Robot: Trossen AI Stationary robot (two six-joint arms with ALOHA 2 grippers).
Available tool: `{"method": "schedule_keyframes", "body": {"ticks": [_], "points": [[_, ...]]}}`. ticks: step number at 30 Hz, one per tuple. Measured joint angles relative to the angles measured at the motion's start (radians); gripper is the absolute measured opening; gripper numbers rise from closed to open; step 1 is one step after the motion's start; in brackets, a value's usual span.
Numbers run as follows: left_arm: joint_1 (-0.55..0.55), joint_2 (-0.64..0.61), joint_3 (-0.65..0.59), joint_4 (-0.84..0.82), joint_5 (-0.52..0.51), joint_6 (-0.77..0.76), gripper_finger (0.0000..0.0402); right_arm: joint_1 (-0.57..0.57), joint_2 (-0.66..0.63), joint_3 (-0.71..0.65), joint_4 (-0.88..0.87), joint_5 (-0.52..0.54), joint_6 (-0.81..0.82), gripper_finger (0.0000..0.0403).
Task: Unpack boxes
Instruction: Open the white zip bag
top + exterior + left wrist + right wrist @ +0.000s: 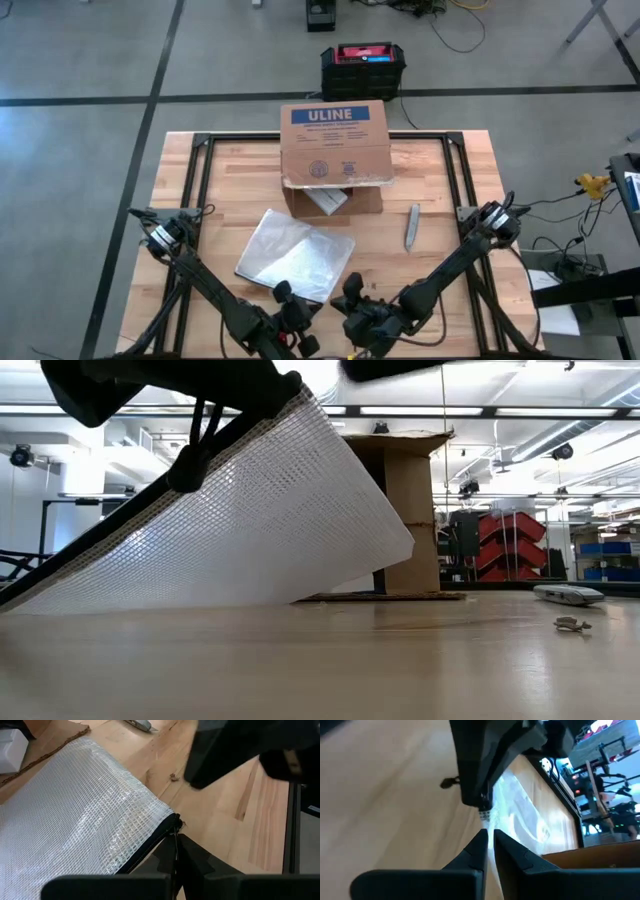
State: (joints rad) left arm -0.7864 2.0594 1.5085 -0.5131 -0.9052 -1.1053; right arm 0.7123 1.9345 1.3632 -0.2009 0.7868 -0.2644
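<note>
Toward the table's far edge, centre: brown cardboard box [335, 145] with a blue ULINE label; its flap hangs open over the front.
Hidden in the box: a pale item [326, 199] shows in the opening below the flap; what it is cannot be told.
Low view of the box: only a tall brown side [412, 520] shows, the rest sits behind the pouch.
Mesh pouch [296, 254]: clear, grid-patterned, with a dark zipper edge, lying between the box and the grippers; in the low view its near end is lifted, so it slopes down to the table.
Left gripper [176, 851]: at the near edge, fingers closed on the pouch's zipper corner.
Right gripper [490, 840]: just beside the left one, fingers nearly together at the pouch's zipper end; whether they pinch it cannot be told.
Grey tool [411, 226]: long and narrow, lying to the right of the box, apart from it; its kind is unclear.
Small scrap [571, 624]: on the wood near the tool, too small to identify.
Table [450, 180]: light wood planks with a black frame.
Beyond the table: black-and-red case [363, 62] on a grey floor; red bins and ceiling lights farther back.
</note>
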Motion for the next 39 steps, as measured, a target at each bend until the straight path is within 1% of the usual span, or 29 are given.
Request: {"method": "schedule_keyframes", "body": {"ticks": [3, 7, 9, 11, 13, 15, 17, 19, 21, 23, 27, 35, 39], "points": [[0.000, 0.000, 0.000, 0.001, 0.007, 0.000, 0.0000, -0.013, 0.013, -0.001, -0.002, 0.002, -0.033, 0.0041], [0.000, 0.000, 0.000, 0.001, 0.007, 0.005, 0.0000, -0.013, 0.013, -0.001, 0.030, -0.001, -0.060, 0.0083], [0.002, 0.000, 0.000, 0.002, 0.007, 0.012, 0.0000, -0.018, 0.013, -0.001, 0.049, -0.021, -0.062, 0.0102], [0.005, 0.000, 0.000, 0.004, 0.007, 0.014, 0.0000, -0.029, 0.013, -0.001, 0.058, -0.077, -0.062, 0.0117], [0.006, 0.000, 0.000, 0.009, 0.006, 0.015, 0.0000, -0.037, 0.022, -0.001, 0.065, -0.078, -0.062, 0.0121], [0.006, 0.000, 0.000, 0.015, 0.002, 0.015, 0.0000, -0.044, 0.029, -0.001, 0.060, -0.060, -0.072, 0.0115], [0.006, 0.000, 0.000, 0.016, 0.000, 0.015, 0.0000, -0.052, 0.030, -0.001, 0.065, -0.060, -0.081, 0.0096], [0.006, 0.000, 0.000, 0.018, -0.001, 0.015, 0.0000, -0.056, 0.030, -0.001, 0.066, -0.061, -0.074, 0.0066], [0.006, 0.000, 0.000, 0.018, -0.001, 0.020, 0.0000, -0.057, 0.030, -0.001, 0.064, -0.062, -0.071, 0.0026], [0.006, 0.000, 0.000, 0.018, -0.001, 0.027, 0.0000, -0.057, 0.030, -0.001, 0.067, -0.061, -0.077, 0.0008], [0.006, -0.001, 0.000, 0.018, 0.013, 0.040, 0.0000, -0.057, 0.030, -0.001, 0.076, -0.061, -0.062, 0.0002], [-0.003, -0.031, 0.000, -0.088, 0.172, 0.017, 0.0000, -0.022, -0.008, -0.001, 0.055, -0.054, -0.049, 0.0000], [-0.005, -0.035, 0.000, -0.161, 0.219, -0.019, 0.0000, 0.001, -0.036, -0.001, 0.010, -0.054, -0.019, 0.0000]]}}
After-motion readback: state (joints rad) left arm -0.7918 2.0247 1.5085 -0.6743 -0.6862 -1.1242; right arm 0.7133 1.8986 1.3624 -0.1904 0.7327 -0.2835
